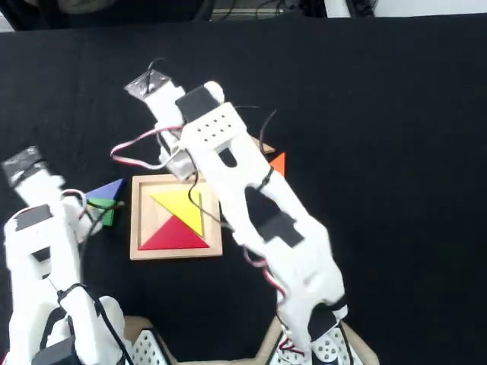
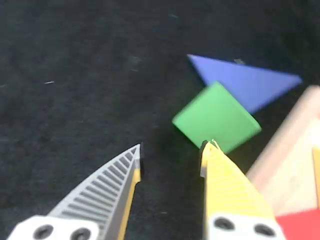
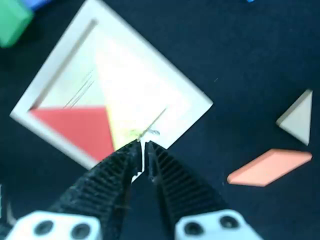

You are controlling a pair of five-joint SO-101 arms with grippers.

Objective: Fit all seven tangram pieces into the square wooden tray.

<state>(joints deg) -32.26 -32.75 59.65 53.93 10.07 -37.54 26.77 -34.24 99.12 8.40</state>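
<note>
The square wooden tray [image 1: 137,220] holds a yellow triangle [image 1: 183,205] and a red triangle [image 1: 173,237]. A blue triangle [image 1: 106,188] and a green square [image 1: 103,207] lie touching just left of it. My left gripper [image 2: 171,157] is open over the cloth, one fingertip close to the green square [image 2: 216,117] and the blue triangle [image 2: 245,80] beyond. My right gripper [image 3: 145,147] is shut with nothing in it, above the edge of the tray [image 3: 47,62] by the yellow triangle [image 3: 135,95]. An orange parallelogram [image 3: 270,166] and a pale triangle [image 3: 298,117] lie outside.
A black cloth covers the table. The right arm [image 1: 251,205] stretches across the tray's right side and hides part of it. The orange parallelogram [image 1: 278,162] peeks out beside that arm. The left arm [image 1: 42,243] stands at the left edge.
</note>
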